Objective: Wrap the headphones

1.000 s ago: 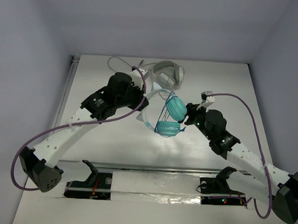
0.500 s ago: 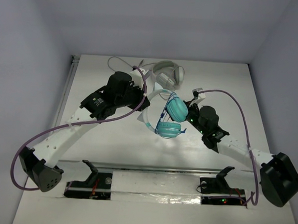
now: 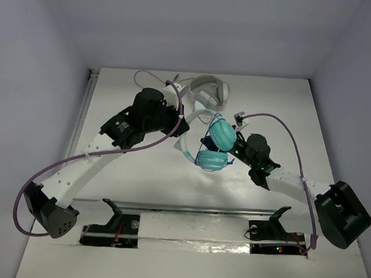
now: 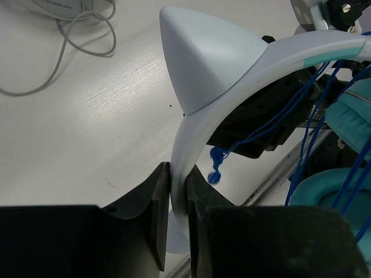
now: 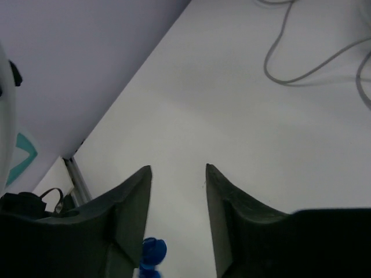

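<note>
Tightly, left pincer [image 4: 178, 174] clamps headphones [image 4: 214, 75]; right pincer [image 5: 177, 174] parted.

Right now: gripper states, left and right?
Left gripper: shut on the headphones, at the headband.
Right gripper: open, gripping nothing; a bit of blue cable sits low between its fingers, not pinched.

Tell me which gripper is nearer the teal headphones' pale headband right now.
Left. The left gripper is clamped on the headband itself; the right gripper sits open beside the teal ear cups, off the band.
</note>
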